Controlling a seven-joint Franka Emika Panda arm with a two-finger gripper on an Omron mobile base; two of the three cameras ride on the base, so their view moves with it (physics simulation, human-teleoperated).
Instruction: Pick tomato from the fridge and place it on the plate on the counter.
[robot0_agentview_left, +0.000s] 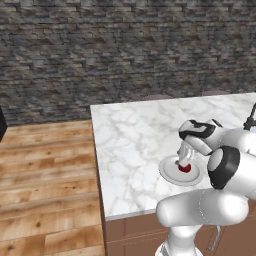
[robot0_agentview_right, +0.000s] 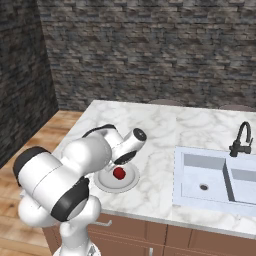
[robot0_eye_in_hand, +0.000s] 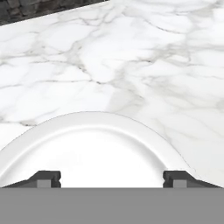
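Note:
The small red tomato (robot0_agentview_left: 184, 168) (robot0_agentview_right: 119, 173) lies on the round pale plate (robot0_agentview_left: 167, 172) (robot0_agentview_right: 102, 182) near the front of the marble counter (robot0_agentview_left: 130, 140) (robot0_agentview_right: 160, 125). My gripper (robot0_agentview_left: 184, 160) hangs just above the tomato, pointing down at the plate. In the hand view the gripper (robot0_eye_in_hand: 112, 177) is open: its two dark fingertips (robot0_eye_in_hand: 48, 177) stand far apart over the plate's rim (robot0_eye_in_hand: 87, 120), with nothing between them. The fridge is out of view.
An inset sink (robot0_agentview_right: 205, 180) with a black curved faucet (robot0_agentview_right: 241, 140) (robot0_agentview_left: 250, 120) lies to the right of the plate. Wooden floor (robot0_agentview_left: 45, 175) runs along the counter's left end. A dark stone wall (robot0_agentview_left: 125, 50) stands behind, with stool tops (robot0_agentview_right: 165, 101) at the far edge.

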